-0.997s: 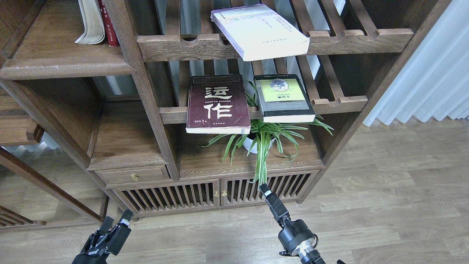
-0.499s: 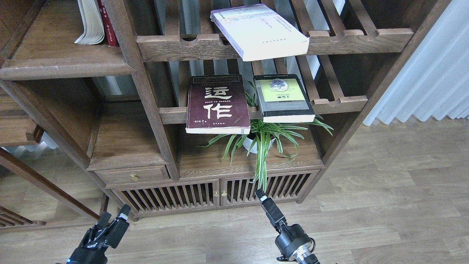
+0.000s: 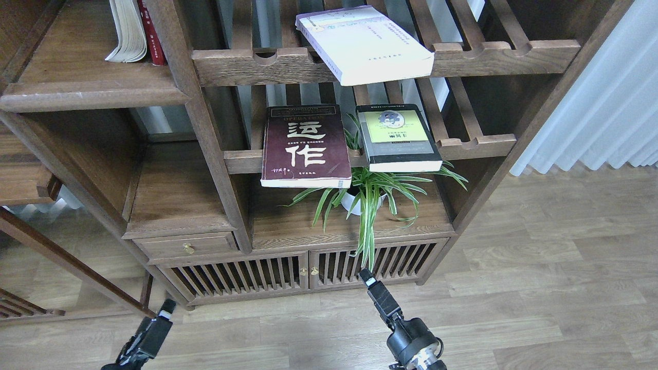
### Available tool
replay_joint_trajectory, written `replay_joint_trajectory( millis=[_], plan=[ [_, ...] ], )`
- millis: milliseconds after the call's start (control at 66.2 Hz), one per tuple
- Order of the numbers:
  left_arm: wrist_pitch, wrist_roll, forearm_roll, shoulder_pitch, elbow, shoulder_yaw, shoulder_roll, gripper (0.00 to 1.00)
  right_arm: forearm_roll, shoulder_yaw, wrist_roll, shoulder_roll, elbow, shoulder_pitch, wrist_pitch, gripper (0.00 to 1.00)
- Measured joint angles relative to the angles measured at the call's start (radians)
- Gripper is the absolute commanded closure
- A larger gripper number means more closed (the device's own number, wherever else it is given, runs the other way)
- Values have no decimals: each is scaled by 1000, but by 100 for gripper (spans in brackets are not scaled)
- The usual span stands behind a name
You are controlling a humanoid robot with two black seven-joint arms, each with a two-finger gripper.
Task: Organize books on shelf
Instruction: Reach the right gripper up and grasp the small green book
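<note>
The dark maroon book (image 3: 306,146) with white characters lies flat on the lower slatted rack, overhanging its front rail. The grey-black book (image 3: 398,137) with a yellow-green panel lies beside it on the right. The thick white and lavender book (image 3: 365,43) lies askew on the upper slatted rack. The solid plank shelf (image 3: 87,82) is at the upper left. My left gripper (image 3: 165,307) and right gripper (image 3: 366,276) hang low over the floor, far below the books, empty. Their fingers cannot be told apart.
Two books (image 3: 136,31) stand at the back of the plank shelf. A potted spider plant (image 3: 367,198) sits under the lower rack, its leaves drooping over the cabinet doors (image 3: 303,272). A white curtain (image 3: 606,103) hangs at the right. Wooden floor lies below.
My left gripper has turned edge-on and sunk a little toward the bottom edge. My right gripper has drifted slightly left and down. The books have not moved.
</note>
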Motion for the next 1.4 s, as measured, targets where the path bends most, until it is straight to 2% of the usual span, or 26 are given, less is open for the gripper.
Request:
replay_joint_trajectory(
  millis=[227,499,846,997,1178,1254,1299,1314,1360,1375,1405],
  plan=[
    [0,3,-48,1,6,-34,20,0,162,7,5,0,-6,117,0,1],
    [0,2,-48,-5,12,-45,21,0,232,9,6,0,-11,263,0,1],
    [0,2,-48,-6,13,-76,26,0,406,9,6,0,-28,367,0,2],
    [0,3,-48,-6,13,-81,26,0,447,22,6,0,-59,404,-2,5],
    [0,3,-48,-9,13,-82,31,0,459,88,6,0,-82,419,-119,12],
    [0,3,-48,-10,13,-88,35,0,461,98,6,0,-83,424,-153,20],
    [0,3,-47,-10,13,-93,36,0,461,101,6,0,-84,427,-164,31],
    [0,3,-47,-11,13,-94,36,0,462,101,6,0,-84,428,-166,42],
    [0,3,-47,-11,13,-98,36,0,462,102,6,0,-86,429,-170,56],
    [0,3,-47,-11,13,-98,36,0,462,102,6,0,-86,430,-171,65],
    [0,3,-47,-11,13,-99,36,0,463,103,6,0,-87,430,-171,76]
  ],
)
